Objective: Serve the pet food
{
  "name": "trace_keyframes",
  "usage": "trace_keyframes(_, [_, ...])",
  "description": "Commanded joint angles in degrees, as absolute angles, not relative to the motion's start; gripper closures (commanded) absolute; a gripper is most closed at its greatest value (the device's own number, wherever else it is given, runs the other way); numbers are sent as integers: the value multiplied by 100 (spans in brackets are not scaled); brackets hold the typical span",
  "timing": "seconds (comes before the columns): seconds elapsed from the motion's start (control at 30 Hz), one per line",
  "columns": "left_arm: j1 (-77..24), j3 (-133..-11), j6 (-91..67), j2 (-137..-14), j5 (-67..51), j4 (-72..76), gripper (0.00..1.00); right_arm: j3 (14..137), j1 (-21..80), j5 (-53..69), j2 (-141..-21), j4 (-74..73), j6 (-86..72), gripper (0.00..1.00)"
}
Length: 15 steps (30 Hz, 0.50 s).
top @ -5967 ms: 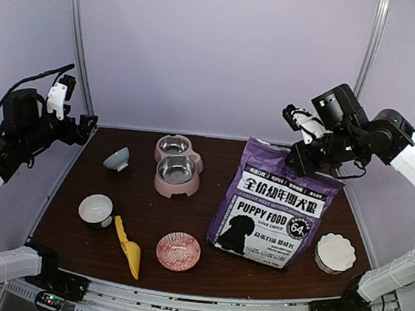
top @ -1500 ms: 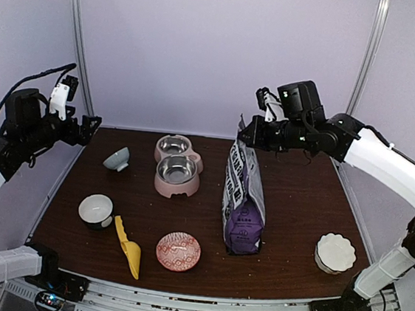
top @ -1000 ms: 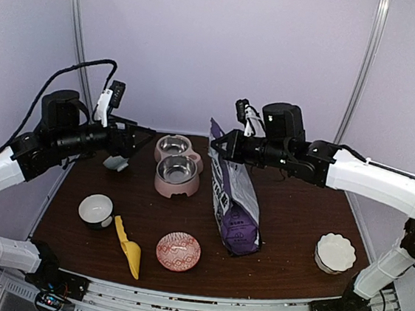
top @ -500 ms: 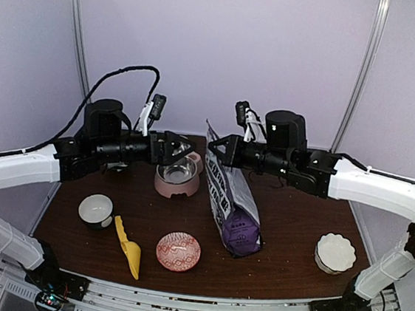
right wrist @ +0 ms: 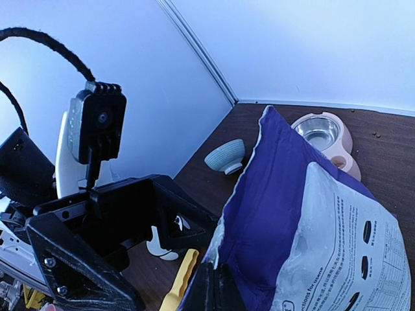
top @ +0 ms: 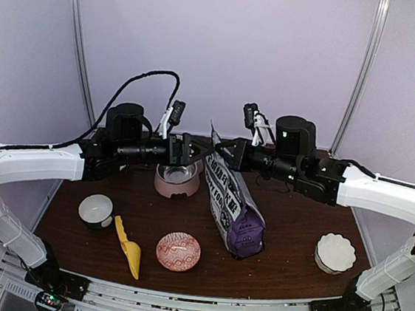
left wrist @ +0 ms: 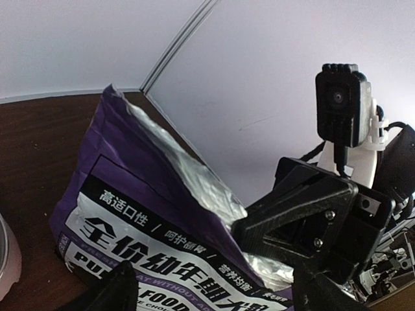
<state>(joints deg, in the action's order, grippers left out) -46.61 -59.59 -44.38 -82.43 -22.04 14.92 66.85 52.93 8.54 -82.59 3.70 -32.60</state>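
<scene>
The purple "PUPPY FOOD" bag (top: 237, 209) stands tilted mid-table with its top open; silver lining shows in the left wrist view (left wrist: 188, 181). No kibble is visible. My right gripper (top: 224, 150) is shut on the bag's top edge, as the right wrist view (right wrist: 219, 290) shows against the bag's white back (right wrist: 337, 227). My left gripper (top: 199, 147) is open just left of the bag's top. In the left wrist view its gripper (left wrist: 217, 291) has its fingers spread on either side of the bag's front panel, not touching it.
A pink double pet bowl (top: 176, 180) sits behind my left gripper. A small white bowl (top: 96, 209), yellow scoop (top: 127, 247) and red patterned plate (top: 178, 250) lie front left. A white scalloped bowl (top: 335, 252) is front right. A blue-grey bowl (right wrist: 225, 155) is at the back left.
My right gripper turned the bag edge-on and drew it left, tilting it. My left arm swung in from the far left, and its open gripper reached the bag's top.
</scene>
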Motion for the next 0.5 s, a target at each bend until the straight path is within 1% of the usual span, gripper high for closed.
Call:
trace_keyframes(0.0, [-4693, -6194, -4698, -8397, -2440, 2118, 16, 6594, 5361, 829, -8066, 327, -3086, 100])
trace_keyframes(0.2, [-4707, -6211, -4850, -8554, -2531, 2241, 18, 6562, 5373, 810, -8017, 334, -3068, 100])
trace_keyframes(0.4, [-4758, -6192, -4939, -8673, -2638, 2241, 27, 6549, 5385, 753, -7942, 310, -3034, 100])
trace_keyframes(0.47, [-4793, -6163, -4952, -8688, -2653, 2241, 28, 6546, 5385, 728, -7913, 308, -3026, 100])
